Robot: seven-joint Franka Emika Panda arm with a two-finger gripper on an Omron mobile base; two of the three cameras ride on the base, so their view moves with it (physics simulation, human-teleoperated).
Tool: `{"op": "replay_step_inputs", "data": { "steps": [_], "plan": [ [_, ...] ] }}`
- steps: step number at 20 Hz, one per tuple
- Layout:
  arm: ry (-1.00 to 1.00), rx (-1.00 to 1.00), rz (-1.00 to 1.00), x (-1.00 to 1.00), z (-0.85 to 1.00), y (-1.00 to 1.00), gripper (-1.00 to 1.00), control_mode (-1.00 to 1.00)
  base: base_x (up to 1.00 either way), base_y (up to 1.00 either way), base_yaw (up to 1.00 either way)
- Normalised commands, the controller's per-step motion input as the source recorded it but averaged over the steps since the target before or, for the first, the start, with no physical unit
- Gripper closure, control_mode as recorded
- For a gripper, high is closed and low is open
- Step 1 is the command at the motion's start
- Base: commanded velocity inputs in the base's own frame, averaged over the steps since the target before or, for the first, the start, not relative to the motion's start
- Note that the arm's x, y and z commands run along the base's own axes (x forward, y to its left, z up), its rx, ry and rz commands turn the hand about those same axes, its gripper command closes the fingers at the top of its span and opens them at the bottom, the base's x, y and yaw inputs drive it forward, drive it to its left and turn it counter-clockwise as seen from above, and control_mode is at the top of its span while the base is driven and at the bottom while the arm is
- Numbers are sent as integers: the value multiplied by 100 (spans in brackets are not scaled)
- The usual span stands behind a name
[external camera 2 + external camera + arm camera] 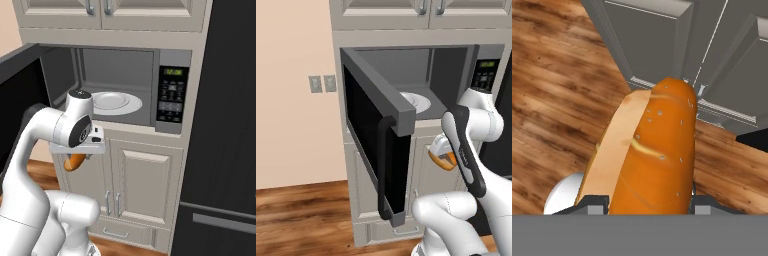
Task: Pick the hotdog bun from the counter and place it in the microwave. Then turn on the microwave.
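My gripper (76, 156) is shut on the hotdog bun (75, 162), a tan-orange roll hanging below the hand. In the hand view the bun (654, 150) stands between the two finger tips (596, 202) and points down at the floor. From the left, the bun (444, 159) peeks out beside my forearm. It hangs in front of the lower cabinets, just below the microwave (172, 62). The microwave's door (371, 125) is swung wide open to the left. A white turntable plate (114, 102) lies inside. The counter is out of view.
The keypad with its green display (171, 97) is on the microwave's right. A tall black fridge (225, 125) stands further right. Pale cabinet doors (140, 180) sit below the oven, over wood floor (301, 215). The door's black handle (383, 165) juts toward me.
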Motion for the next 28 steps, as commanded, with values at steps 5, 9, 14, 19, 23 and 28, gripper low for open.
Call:
{"op": "replay_step_inputs", "data": {
  "steps": [5,9,14,19,23,28],
  "plan": [
    [0,0,0,0,0,0,100,100,0,0,0],
    [0,0,0,0,0,0,100,100,0,0,0],
    [0,0,0,0,0,0,100,-100,0,0,0],
    [0,0,0,0,0,0,100,-100,0,0,0],
    [0,0,0,0,0,0,100,-100,0,0,0],
    [-4,0,0,1,0,0,100,-100,0,0,0]
  ]
}}
